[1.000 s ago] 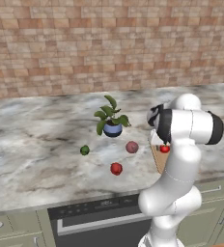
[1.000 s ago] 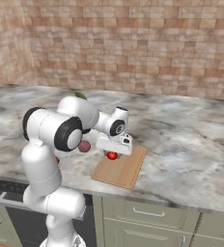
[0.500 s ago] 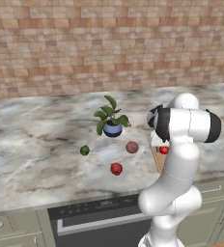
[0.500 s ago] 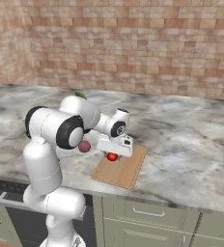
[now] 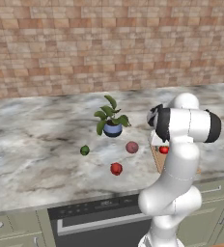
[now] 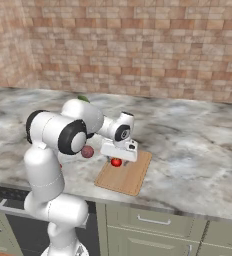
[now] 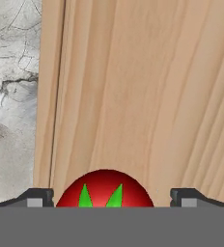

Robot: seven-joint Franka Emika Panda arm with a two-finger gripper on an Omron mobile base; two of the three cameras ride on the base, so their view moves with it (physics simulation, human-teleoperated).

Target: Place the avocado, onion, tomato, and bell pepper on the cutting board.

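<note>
End effector (image 7: 112, 195) sits low over the cutting board (image 6: 133, 176), fingers (image 7: 36, 197) spread w/ a clear gap each side of the tomato (image 7: 105, 189), so jaws open, not pinching it. In the hand view the tomato shows red w/ green cap points, on the board's wood grain, near the board edge next to the marble surface (image 7: 10, 96).

Right base view: tomato (image 6: 116, 162) on the board's far-left part, directly under the end effector (image 6: 119, 154). Onion (image 6: 87, 151) is off the board, just left of it on the surface (image 6: 198, 150).

Left base view: cutting board (image 5: 158, 158) mostly hidden behind the arm; tomato (image 5: 164, 149) on it. Onion (image 5: 132, 147) left of the board; bell pepper (image 5: 116, 168) left of the board & nearer the front edge; avocado (image 5: 85, 150) farther left still. Potted plant (image 5: 111, 120) left of the board, behind the onion. All three foods well apart from each other.
</note>
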